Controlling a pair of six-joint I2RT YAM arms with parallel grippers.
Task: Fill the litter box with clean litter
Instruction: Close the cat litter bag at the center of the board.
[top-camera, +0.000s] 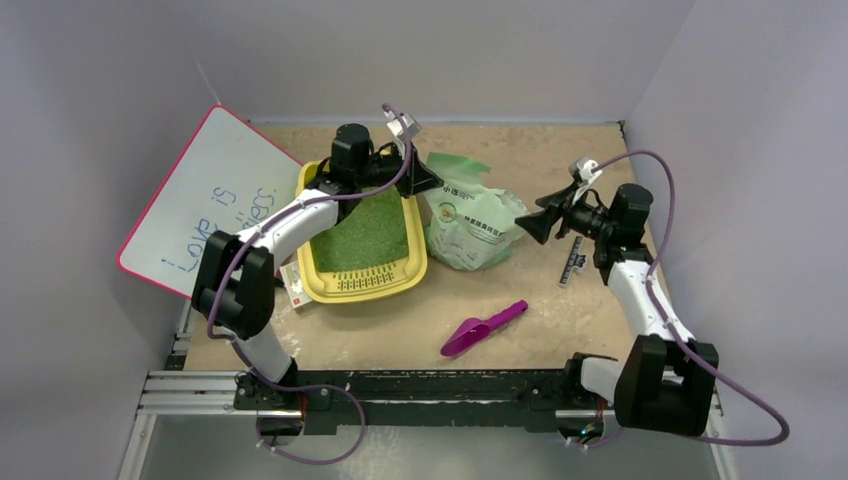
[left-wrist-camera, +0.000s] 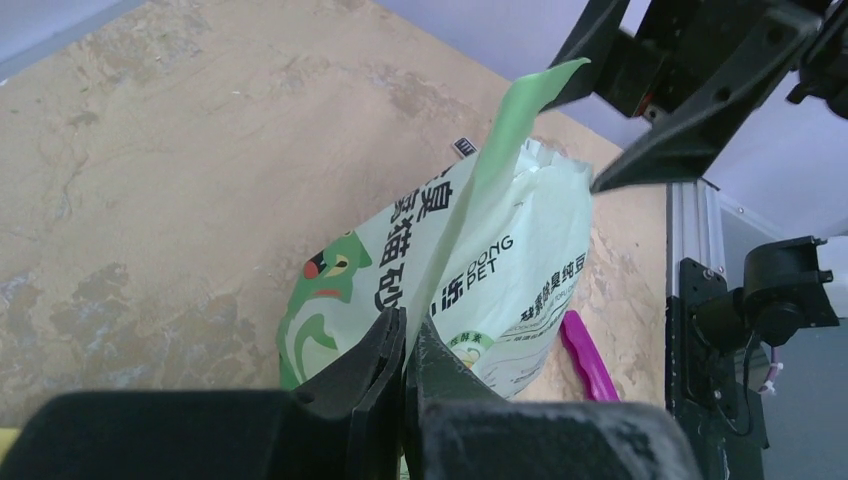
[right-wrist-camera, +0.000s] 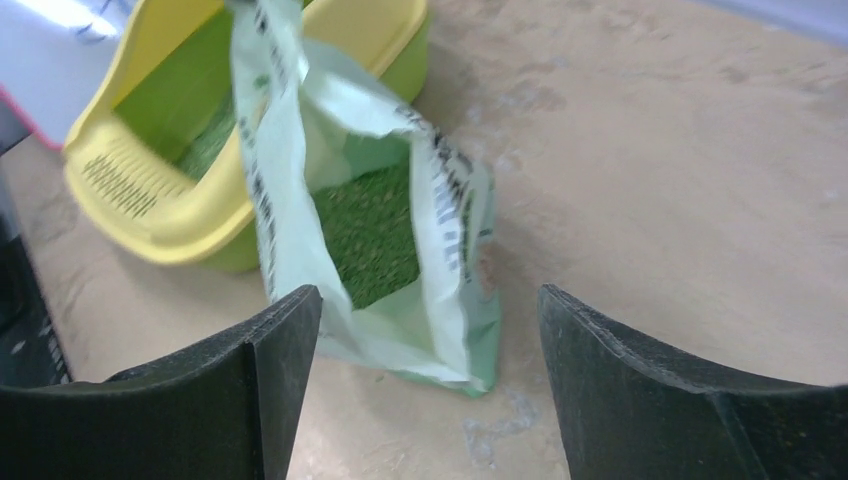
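Note:
The yellow litter box lies left of centre, with green litter spread across its floor; it also shows in the right wrist view. The pale green litter bag stands just right of it, its mouth open and more green litter inside. My left gripper is shut on the bag's top edge, the film pinched between its fingers. My right gripper is open and empty, just right of the bag, with the bag between and beyond its fingers.
A purple scoop lies on the table in front of the bag, also in the left wrist view. A white board with a pink edge leans at the left. A small box sits by the tray's near-left corner. A ruler lies under the right arm.

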